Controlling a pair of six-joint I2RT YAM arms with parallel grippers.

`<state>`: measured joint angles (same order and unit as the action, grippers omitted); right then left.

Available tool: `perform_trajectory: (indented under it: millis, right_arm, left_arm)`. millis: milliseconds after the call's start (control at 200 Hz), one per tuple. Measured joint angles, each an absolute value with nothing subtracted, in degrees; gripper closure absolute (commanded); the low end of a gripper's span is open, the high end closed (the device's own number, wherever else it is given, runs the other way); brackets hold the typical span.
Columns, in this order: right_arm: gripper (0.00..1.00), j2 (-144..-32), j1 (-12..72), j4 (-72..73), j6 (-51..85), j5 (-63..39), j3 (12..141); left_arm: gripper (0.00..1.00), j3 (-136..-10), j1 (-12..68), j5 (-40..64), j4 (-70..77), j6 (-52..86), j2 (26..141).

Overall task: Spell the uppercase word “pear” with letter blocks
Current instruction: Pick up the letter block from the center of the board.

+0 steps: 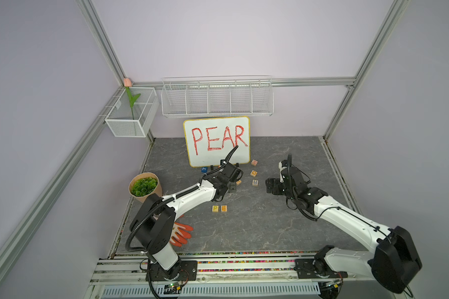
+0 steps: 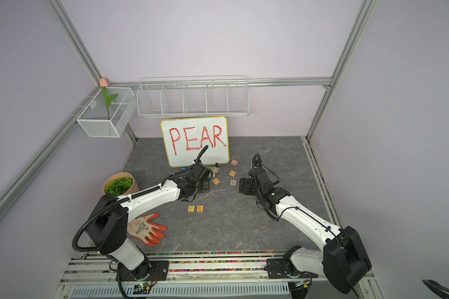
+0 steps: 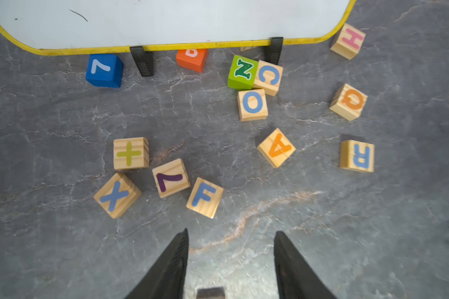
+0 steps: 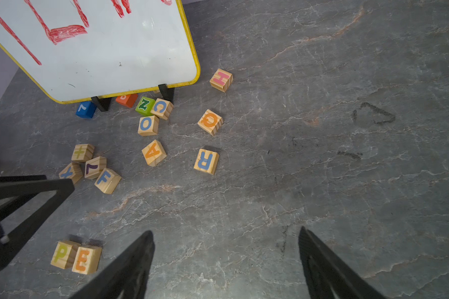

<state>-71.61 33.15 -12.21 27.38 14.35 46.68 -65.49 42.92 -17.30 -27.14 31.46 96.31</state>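
Left arm (image 1: 189,196) stretched forward from its base toward the yellow-rimmed whiteboard (image 1: 208,159), wrist tipped downward. Left gripper (image 3: 231,240) hangs in front of the board's lower edge. Its black tapered fingers are moderately apart, with nothing between them; height above the surface is hard to judge.

Right arm (image 1: 347,214) also extended. Right gripper (image 4: 226,240) is off the board's right front, jaws spread wide and empty.

Light-wood cube with greenish P (image 4: 62,254) and light-wood cube with orange E (image 4: 84,260) sit side by side, with a small gap between them, well in front of the board.

Light-wood cube with orange A (image 3: 276,148), turned diagonal, lies near the board's right front. Light-wood cube with blue R (image 3: 357,156) lies further right, apart.

Grey veined stone-look tabletop (image 3: 62,246), matt. Cubes show straight grain.
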Motion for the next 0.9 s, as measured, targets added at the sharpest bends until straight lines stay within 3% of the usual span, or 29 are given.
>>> perform_trajectory:
  millis: [435, 900]
  right_arm:
    - [0.11, -74.72, 32.75, -12.21, 27.2, 15.64, 48.03]
    - [0.11, -75.99, 31.59, -12.16, 25.85, 15.51, 48.77]
  left_arm:
    - [0.43, -80.93, 41.34, -12.36, -28.32, 29.74, 110.41]
    - [0.38, -89.86, 42.83, -15.22, -31.66, 34.72, 122.32]
